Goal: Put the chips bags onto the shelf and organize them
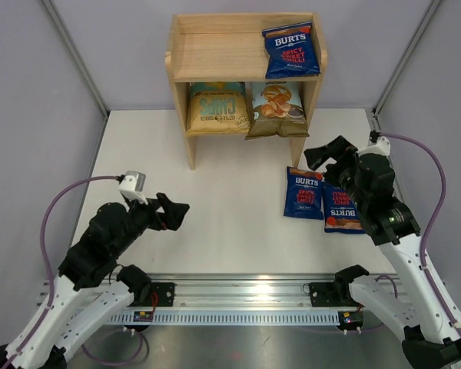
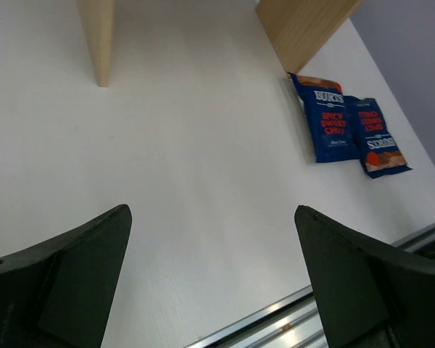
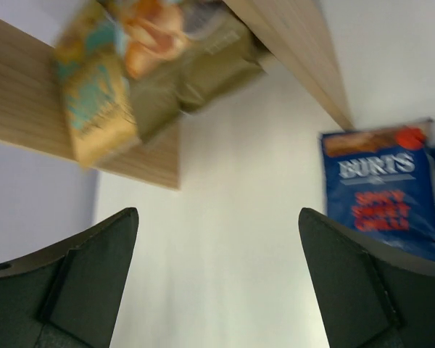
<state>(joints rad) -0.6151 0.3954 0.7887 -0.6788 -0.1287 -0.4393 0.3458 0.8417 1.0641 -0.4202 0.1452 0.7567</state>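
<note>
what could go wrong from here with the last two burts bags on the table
The left table bag and right table bag lie edge to edge, so the open right tool might drag both. The top-tier Burts bag sits near the shelf front edge; sliding another in could nudge it off.

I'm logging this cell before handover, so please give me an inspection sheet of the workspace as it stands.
Surface: white table, metal rail at its near edge.
Job's things: wooden shelf; first Burts bag on top tier, right; yellow bag and brown bag on lower tier; second Burts bag and third Burts bag flat on table, side by side.
Clutter: nothing seen.
Grippers: left gripper open, empty; right gripper open, empty.
Cables: left purple cable and right purple cable loop beside the arms.
Surroundings: grey walls.
</note>
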